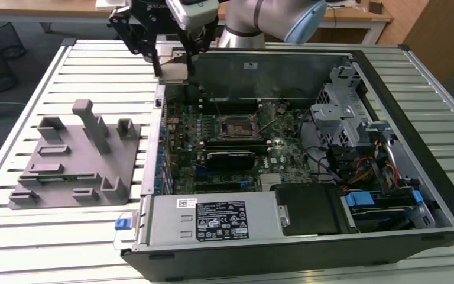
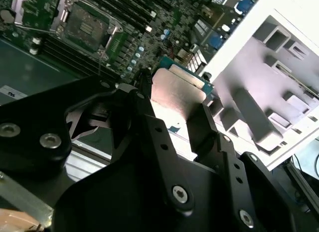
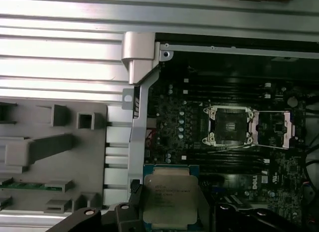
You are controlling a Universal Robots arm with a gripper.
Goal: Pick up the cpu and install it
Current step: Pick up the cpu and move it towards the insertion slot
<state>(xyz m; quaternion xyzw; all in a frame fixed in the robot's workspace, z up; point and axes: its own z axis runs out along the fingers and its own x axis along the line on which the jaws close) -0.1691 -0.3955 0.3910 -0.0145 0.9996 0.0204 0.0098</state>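
Note:
My gripper point(image 1: 173, 70) hangs above the back left corner of the open computer case point(image 1: 416, 118), shut on the cpu point(image 1: 173, 73), a small flat square chip with a pale metal top. In both wrist views the cpu point(image 3: 169, 194) point(image 2: 174, 97) sits between the two black fingers point(image 2: 149, 122), held by its edges. The dark motherboard socket point(image 1: 235, 125) point(image 3: 229, 126) point(image 2: 87, 25) lies open in the middle of the board, its metal frame swung aside, toward the exterior view's right of the gripper and lower.
A grey plastic fixture point(image 1: 77, 160) point(image 3: 50, 152) with slots and posts lies on the slatted table point(image 1: 93, 59) at the exterior view's left of the case. Inside the case are a black heatsink block point(image 1: 229, 158), a power supply point(image 1: 211, 220) and drive cages point(image 1: 345, 106).

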